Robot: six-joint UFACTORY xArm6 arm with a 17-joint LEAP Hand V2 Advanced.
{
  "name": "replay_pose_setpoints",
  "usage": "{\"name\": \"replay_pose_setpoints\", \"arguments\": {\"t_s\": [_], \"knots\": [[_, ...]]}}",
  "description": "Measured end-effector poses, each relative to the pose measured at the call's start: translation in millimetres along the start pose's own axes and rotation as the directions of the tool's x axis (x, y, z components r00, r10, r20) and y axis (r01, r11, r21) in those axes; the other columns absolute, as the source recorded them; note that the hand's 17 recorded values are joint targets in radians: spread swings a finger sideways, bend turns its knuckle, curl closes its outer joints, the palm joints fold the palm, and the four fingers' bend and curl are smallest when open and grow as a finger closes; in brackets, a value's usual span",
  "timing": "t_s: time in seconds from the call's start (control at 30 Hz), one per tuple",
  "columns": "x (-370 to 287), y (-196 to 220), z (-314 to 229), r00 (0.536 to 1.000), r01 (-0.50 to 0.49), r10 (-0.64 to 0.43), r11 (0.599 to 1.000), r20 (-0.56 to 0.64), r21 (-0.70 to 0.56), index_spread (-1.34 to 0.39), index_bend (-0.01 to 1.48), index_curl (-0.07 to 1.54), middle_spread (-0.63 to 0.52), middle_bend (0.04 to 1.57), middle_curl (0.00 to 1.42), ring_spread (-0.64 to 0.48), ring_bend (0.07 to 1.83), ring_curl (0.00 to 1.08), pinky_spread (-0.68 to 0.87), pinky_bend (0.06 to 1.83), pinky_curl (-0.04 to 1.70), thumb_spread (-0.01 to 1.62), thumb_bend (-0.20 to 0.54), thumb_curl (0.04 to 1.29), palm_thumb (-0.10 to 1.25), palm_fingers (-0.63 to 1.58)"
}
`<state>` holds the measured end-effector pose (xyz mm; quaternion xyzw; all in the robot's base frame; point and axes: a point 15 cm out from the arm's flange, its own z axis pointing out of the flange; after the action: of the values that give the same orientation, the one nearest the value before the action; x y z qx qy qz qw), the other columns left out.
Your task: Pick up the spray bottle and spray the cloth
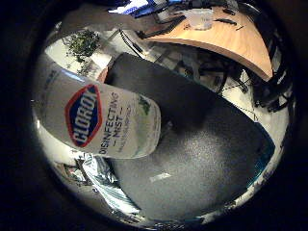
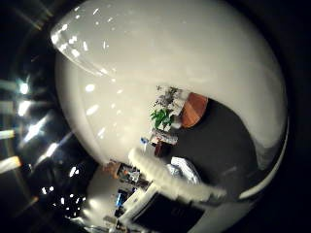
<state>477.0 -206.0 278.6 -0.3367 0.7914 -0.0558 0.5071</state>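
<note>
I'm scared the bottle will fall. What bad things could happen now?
The spray bottle fills much of both palm views, so it sits right against the palm, above the dark mat. If the hold is loose, it could slip and drop onto the mat. The pictures do not show the nozzle, so the spray might miss. A striped cloth lies at the mat's edge, off to one side, so the spray could wet the mat instead.

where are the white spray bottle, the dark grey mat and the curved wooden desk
white spray bottle (image 1: pixel 103 120): little finger side palm view, on its printed label
dark grey mat (image 1: pixel 202 159): little finger side palm view, on its bare speckled surface
curved wooden desk (image 1: pixel 226 38): little finger side palm view, on its bare top
</note>
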Motion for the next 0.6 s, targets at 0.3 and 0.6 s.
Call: {"name": "replay_pose_setpoints", "arguments": {"t_s": [0.3, 0.6], "knots": [[-3, -14, 5, 0.999, -0.041, 0.040, 0.999, 0.027, 0.035, -0.42, 0.91, 0.52, -0.29, 1.09, 0.66, -0.26, 1.28, 0.50, -0.44, 1.27, 0.27, 1.20, 0.077, 0.43, 0.76, 1.39], [-29, -10, 9, 0.996, -0.004, 0.005, 1.000, 0.085, -0.003, -0.30, 1.12, 0.65, -0.21, 1.28, 0.72, -0.22, 1.41, 0.58, -0.33, 1.38, 0.44, 1.18, 0.058, 0.61, 0.94, 1.23]]}}
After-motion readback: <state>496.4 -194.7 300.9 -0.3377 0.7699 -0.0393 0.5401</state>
